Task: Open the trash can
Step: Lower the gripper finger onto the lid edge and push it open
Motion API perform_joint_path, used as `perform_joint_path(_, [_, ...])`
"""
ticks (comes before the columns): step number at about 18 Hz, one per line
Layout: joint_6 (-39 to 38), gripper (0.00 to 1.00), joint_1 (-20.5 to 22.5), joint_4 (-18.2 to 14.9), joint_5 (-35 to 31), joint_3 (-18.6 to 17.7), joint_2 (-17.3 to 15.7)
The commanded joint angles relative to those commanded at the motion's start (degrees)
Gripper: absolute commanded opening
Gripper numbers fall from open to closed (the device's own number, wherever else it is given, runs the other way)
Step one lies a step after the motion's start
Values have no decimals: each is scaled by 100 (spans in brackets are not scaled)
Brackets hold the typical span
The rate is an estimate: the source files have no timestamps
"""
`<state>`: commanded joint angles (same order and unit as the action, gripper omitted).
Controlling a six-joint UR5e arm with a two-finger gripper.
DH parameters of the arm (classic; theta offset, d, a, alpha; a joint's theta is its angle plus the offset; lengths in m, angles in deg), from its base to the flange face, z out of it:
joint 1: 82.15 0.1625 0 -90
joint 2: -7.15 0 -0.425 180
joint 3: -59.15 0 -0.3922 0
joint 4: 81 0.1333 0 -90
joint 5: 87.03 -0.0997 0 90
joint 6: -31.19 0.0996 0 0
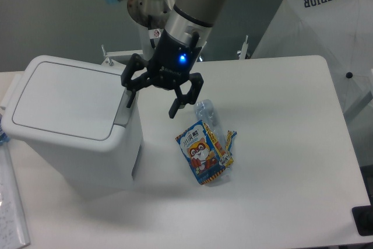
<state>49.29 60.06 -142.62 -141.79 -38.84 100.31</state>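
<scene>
The trash can (76,126) is a large white rectangular bin at the left of the table. Its flat white lid (64,98) lies shut. A grey push-button tab (125,108) sits at the lid's right rim. My gripper (152,96) hangs just right of the bin with its black fingers spread open and empty. The left fingertip (130,98) is right above the grey tab; I cannot tell if it touches. The right fingertip (175,111) is over the table.
A colourful snack bag (204,151) with a cartoon animal lies on the white table (274,144) right of the bin, with a clear plastic bottle (205,111) behind it. A white umbrella (326,33) stands at the far right. A black object (364,221) is at the bottom right corner.
</scene>
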Motion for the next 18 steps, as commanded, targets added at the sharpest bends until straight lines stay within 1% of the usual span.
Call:
perform_joint_path(5, [9,100,-9,18,-9,9,132])
perform_joint_path(12, [0,100,-44,18,-9,17,150])
perform_joint_path(14, [-9,100,-35,18,0,131,150])
perform_joint_path(16, [-52,100,-26,18,18,386,132])
perform_joint_path(18, [-70,100,61,18,26,544,123])
